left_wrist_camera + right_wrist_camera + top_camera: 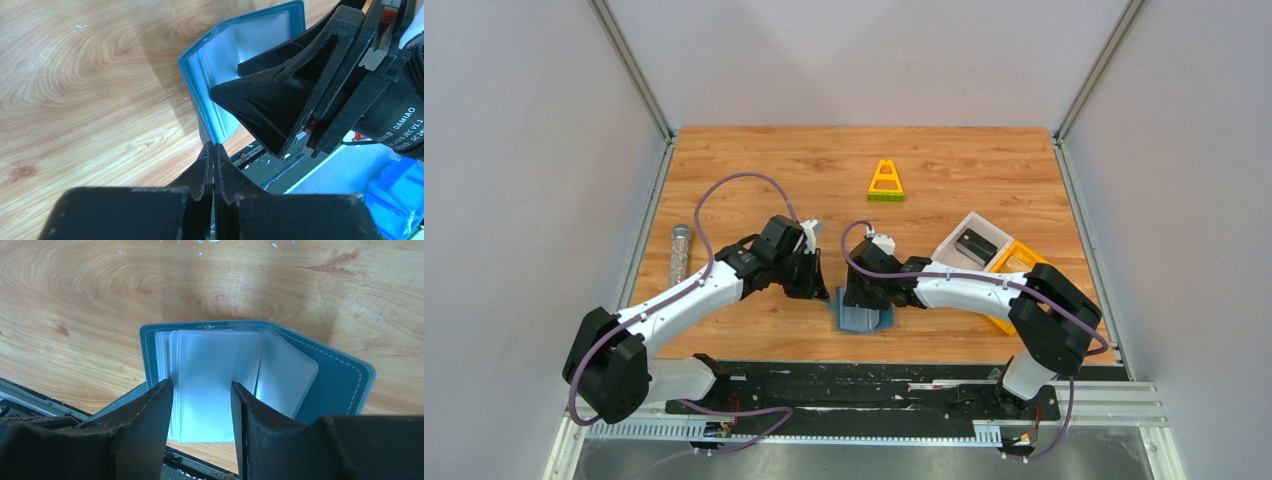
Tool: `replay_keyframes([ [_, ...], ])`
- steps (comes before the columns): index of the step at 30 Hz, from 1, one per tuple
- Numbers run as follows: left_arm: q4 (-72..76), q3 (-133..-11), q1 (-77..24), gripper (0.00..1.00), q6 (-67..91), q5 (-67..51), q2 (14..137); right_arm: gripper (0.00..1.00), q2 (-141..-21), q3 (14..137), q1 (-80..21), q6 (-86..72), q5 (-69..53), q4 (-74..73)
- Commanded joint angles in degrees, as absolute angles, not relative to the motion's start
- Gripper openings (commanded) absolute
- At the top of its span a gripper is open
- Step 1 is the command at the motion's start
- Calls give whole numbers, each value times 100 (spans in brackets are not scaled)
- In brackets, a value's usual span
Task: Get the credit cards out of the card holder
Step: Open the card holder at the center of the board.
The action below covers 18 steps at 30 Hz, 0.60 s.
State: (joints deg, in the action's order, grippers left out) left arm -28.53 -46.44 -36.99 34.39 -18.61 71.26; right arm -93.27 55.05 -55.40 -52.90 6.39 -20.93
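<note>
Left gripper pinching card holder's edge, jaws pressed together; right gripper straddling clear sleeves, jaws spread; should be closing on one sleeve's contents.

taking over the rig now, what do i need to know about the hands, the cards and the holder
Left hand: shut, seemingly pinching the cover edge of the card holder, which stands open near the table's front edge.
Right hand: open, fingers astride the clear sleeves, gripping nothing.
Done: one dark card lies in the white bin.
Left: the sleeves in view look empty; check the rest for cards.
</note>
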Motion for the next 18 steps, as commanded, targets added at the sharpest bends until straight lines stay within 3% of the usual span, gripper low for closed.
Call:
replay_keyframes([
  [1,-2802,-4671,-3718,0,3417,-1785,6968,47,-9105,5554,-5555,-5336,1081,-2425],
  [18,-2865,-4668,-3718,0,3398,-1715,6968,47,-8627,5317,-5548,-5413,1463,-2889],
])
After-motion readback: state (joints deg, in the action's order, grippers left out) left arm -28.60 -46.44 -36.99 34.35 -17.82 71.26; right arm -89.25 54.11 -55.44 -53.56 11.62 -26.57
